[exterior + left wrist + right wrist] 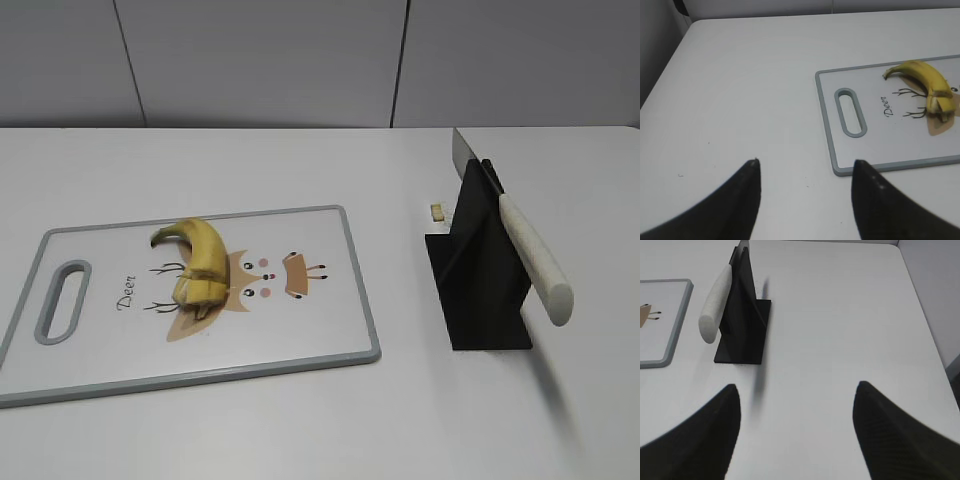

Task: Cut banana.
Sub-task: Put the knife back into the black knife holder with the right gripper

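Neither arm appears in the exterior view; each gripper shows only in its own wrist view as two dark finger tips, with the rest cut off by the lower edge. The knife's blade is mostly hidden behind the stand, and a small pale object (437,211) on the bench just left of the stand is too small to identify. In the left wrist view the cutting board runs off the right edge.

There is one banana (197,259), one cutting board (300,345), one knife (530,256) and one black stand (480,280) on the white bench (250,420).

The banana lies curved on the board's deer print, stem end pointing toward the back left, its blunt end split or ragged. The left gripper (805,167) hangs over bare bench with jaws spread wide and holding nothing; the banana is well ahead and to the right of it. The right gripper (796,390) likewise has jaws wide apart and empty, above bare bench, with the stand and the knife's white handle ahead to its left. The banana is out of sight in that view.
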Controlling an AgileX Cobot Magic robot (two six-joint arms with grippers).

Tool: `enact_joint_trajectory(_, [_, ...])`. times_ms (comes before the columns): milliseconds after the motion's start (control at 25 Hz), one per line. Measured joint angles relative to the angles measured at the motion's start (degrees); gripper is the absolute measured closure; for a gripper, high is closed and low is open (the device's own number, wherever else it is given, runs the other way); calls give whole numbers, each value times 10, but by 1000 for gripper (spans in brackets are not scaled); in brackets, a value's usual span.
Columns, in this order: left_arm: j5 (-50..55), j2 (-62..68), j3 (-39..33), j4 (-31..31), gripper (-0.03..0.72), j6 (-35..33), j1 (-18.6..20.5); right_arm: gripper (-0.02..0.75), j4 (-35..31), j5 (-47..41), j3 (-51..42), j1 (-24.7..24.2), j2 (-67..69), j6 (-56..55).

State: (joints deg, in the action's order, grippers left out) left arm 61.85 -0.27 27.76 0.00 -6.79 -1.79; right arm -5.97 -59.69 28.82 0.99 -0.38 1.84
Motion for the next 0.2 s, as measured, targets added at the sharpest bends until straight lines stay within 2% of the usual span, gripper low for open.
enact_joint_trajectory(200, [0, 0, 0, 0, 135, 0, 0, 193, 0, 0, 0, 0, 0, 0])
